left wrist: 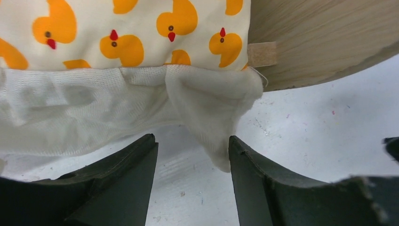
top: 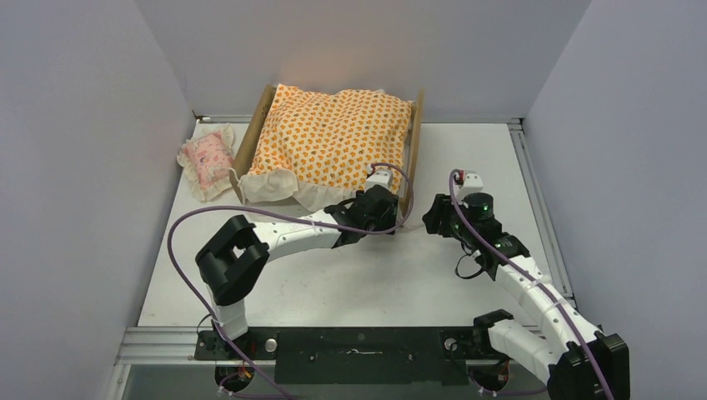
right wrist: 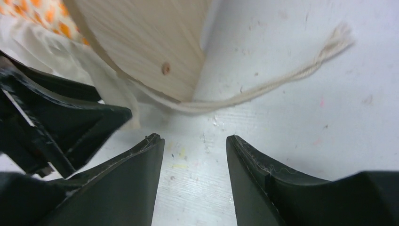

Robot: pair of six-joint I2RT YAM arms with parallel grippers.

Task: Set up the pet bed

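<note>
The pet bed (top: 413,142) stands at the back of the table, its plywood end boards showing left and right. The orange duck-print cushion (top: 333,137) covers it and hides the striped base. My left gripper (top: 373,197) is open at the cushion's near right corner. In the left wrist view the white ruffle corner (left wrist: 216,108) hangs down between the open fingers (left wrist: 193,141), close to the right one, beside the plywood board (left wrist: 320,37). My right gripper (top: 433,218) is open and empty (right wrist: 195,139), well above the table just right of the board (right wrist: 150,42).
A small pink frilled pillow (top: 208,158) lies on the table left of the bed. A loose white cord (right wrist: 263,87) runs from the board's foot across the table. The left gripper's black finger (right wrist: 61,113) shows close by in the right wrist view. Grey walls enclose the table.
</note>
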